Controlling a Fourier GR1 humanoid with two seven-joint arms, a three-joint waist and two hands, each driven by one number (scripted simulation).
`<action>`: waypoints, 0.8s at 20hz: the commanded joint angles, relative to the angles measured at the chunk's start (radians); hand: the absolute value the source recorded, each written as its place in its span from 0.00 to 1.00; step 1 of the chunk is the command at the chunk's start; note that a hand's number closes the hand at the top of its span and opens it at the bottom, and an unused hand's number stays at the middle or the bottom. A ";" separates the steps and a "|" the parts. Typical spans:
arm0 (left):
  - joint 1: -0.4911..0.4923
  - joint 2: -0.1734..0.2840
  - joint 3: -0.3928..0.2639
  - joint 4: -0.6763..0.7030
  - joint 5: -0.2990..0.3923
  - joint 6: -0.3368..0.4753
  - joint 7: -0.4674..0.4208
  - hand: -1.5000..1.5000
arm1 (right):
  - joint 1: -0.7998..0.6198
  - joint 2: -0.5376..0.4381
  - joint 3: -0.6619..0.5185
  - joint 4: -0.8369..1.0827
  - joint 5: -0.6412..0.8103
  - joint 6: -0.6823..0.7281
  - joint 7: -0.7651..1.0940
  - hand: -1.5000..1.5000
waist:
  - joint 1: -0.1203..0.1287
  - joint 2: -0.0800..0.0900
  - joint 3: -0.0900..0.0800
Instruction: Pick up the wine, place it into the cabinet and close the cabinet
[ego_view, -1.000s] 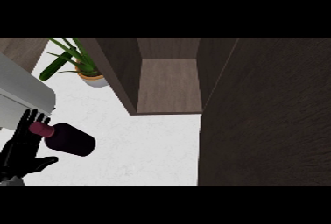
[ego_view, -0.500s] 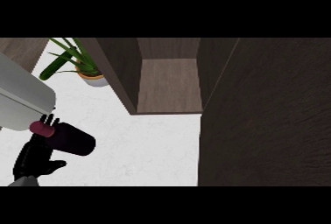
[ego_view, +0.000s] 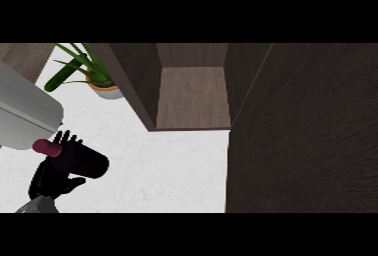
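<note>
The wine (ego_view: 80, 161) is a dark maroon bottle with a pink-red cap, standing upright at the lower left on the white counter (ego_view: 170, 170). My left hand (ego_view: 52, 182) is open beside it, and its fingertips (ego_view: 66, 136) show over the bottle's top. The cabinet (ego_view: 193, 95) stands open to the upper right of the bottle, with a bare wooden shelf inside. The bottle is outside the cabinet, well left of its opening. My right hand does not show.
A broad dark wooden panel (ego_view: 303, 130) fills the right side, beside the opening. A potted green plant (ego_view: 92, 75) stands at the back left. A large pale grey rounded shape (ego_view: 22, 115) juts in from the left edge, just above the bottle.
My left hand has shifted a little to the right, toward the cabinet. The wine, the cabinet and the plant have not moved.
</note>
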 joint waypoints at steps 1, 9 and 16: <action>-0.012 0.023 0.010 0.111 -0.006 -0.095 -0.105 0.00 | -0.013 0.002 0.025 -0.134 -0.045 -0.038 0.096 0.00 | -0.003 0.003 -0.002; -0.074 0.004 -0.012 0.150 -0.003 -0.176 -0.079 1.00 | -0.008 -0.009 -0.009 -0.104 -0.059 -0.009 0.067 0.00 | -0.010 0.004 -0.003; -0.067 -0.055 -0.062 0.129 -0.052 -0.150 -0.147 1.00 | 0.015 -0.020 -0.027 -0.113 -0.069 0.004 0.052 0.00 | -0.007 0.004 -0.002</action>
